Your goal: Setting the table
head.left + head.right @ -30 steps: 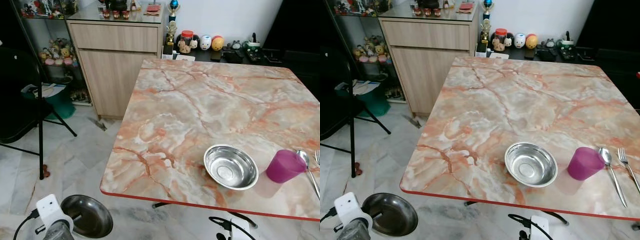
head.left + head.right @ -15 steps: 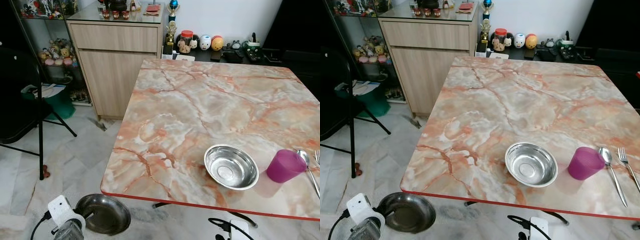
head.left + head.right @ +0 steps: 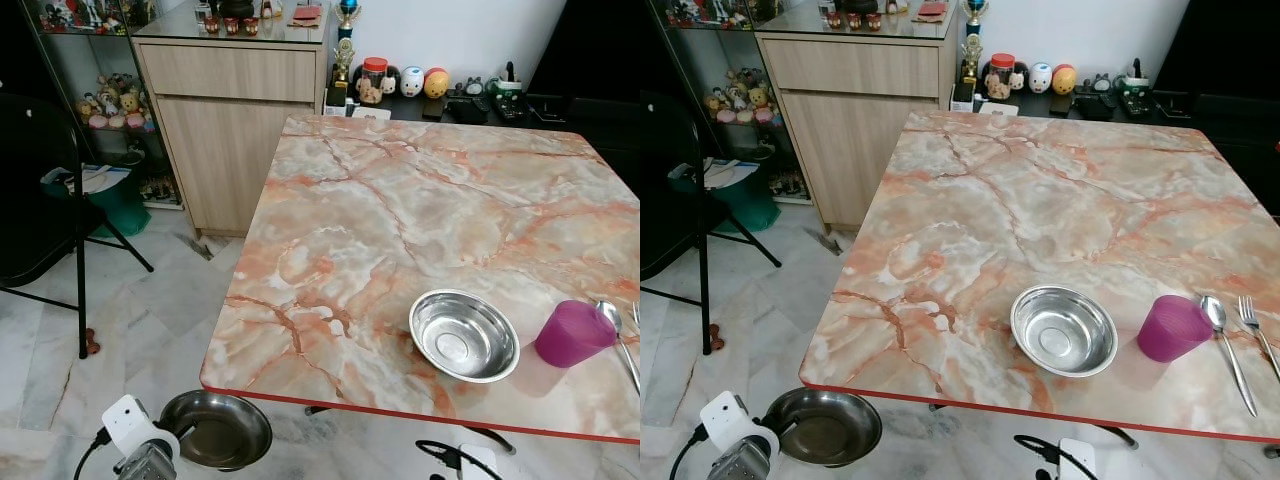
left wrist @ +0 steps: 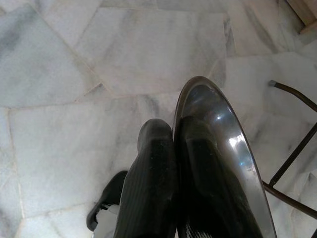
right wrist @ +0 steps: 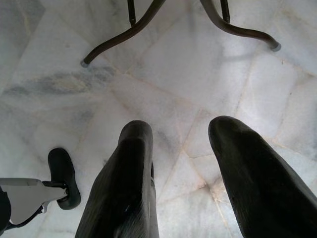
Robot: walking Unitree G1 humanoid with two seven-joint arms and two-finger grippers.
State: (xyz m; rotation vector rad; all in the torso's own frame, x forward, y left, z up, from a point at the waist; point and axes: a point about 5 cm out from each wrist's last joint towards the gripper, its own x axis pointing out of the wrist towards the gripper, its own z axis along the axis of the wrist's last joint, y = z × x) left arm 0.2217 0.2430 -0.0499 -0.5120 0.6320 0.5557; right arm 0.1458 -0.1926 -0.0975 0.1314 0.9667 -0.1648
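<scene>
The left gripper (image 4: 171,148) pinches a steel bowl (image 3: 218,428) below the table (image 3: 400,200) edge; next it probably lifts it beside the other bowl (image 3: 463,335). The right gripper (image 5: 181,163) hangs spread.

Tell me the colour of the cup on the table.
The cup is purple, clearest in the right eye view.

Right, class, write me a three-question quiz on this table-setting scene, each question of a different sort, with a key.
1. True or false: the left gripper is shut on the rim of a dark steel bowl held below the table's edge.
2. Multiple choice: on the marble-patterned table, what stands between the shiny steel bowl and the metal spoon? A) a purple plastic cup B) a glass jar C) a white plate
3. Fill in: the right gripper hangs with its fingers ____ above the floor tiles.

Key: 1 true; 2 A, the purple plastic cup; 3 open.
</scene>
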